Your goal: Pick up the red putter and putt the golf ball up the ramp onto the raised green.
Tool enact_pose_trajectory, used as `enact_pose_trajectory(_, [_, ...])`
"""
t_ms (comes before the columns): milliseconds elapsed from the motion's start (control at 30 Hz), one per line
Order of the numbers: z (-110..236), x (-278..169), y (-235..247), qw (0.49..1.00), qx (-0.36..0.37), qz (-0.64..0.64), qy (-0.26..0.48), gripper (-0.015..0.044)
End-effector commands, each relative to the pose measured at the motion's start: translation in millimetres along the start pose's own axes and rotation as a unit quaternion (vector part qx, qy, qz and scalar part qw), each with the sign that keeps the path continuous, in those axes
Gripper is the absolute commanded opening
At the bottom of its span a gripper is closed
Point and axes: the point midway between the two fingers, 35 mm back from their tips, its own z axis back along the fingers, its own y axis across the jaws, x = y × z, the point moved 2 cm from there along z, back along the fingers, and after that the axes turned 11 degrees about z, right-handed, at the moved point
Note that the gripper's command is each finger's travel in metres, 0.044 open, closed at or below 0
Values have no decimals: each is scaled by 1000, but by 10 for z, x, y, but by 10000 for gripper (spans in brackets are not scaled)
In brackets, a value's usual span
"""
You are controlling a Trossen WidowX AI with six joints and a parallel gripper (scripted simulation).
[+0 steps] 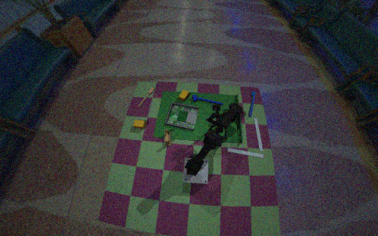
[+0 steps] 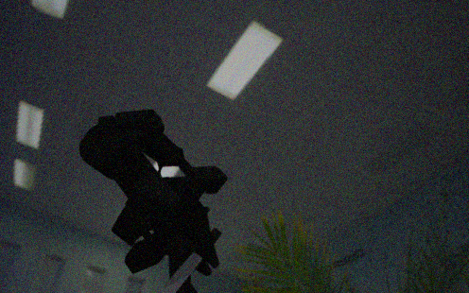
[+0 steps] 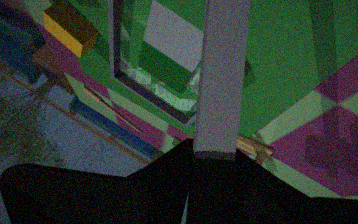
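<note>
Gripper (image 3: 215, 161) is closed nearly all the way on a slim pale-grey shaft (image 3: 220, 75), which I take to be the red putter's. The fingers are clamped at its end and the bar runs straight away from the wrist cam toward the framed raised green (image 3: 150, 90). No red head shows in any view, so which end is gripped I can't confirm; in the exterior view only a pale sliver pokes out under the arm's silhouette. From the top view the arm (image 1: 213, 137) reaches from its base across the green mat (image 1: 229, 104), w/ the wrist hanging just right of the raised green (image 1: 182, 116). The step in hand looks like carrying and lining up the club for the stroke. To do it well: keep the grip firm so the shaft doesn't twist, get the face square to the ramp (image 3: 172, 35) (the grey slanted panel inside the frame, prob.), bring the head down low behind the ball and swing along the ramp's axis. Go gentle but w/ enough pace to climb, b/c too much sends it over the far rim. Golf ball itself: too dark and grainy to find, so locate it first. Watch the blue club (image 1: 206, 100) and yellow block (image 1: 184, 94) lying near the frame's far side; a wide backswing could clip them. The held thing reads as a straight, flat-sided, matte bar of even width — rigid, likely long enough that small wrist tilts swing the far end a lot.
</note>
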Motion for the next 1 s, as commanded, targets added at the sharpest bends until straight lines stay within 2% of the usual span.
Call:
enact_pose_trajectory(0, [-7,38,-34,1000,-1,5,-3,0])
enact_pose_trajectory(567, [-23,91,-82,1000,0,1,-1,0])
enact_pose_trajectory(967, [210,306,-249,1000,-2,5,-4,0])
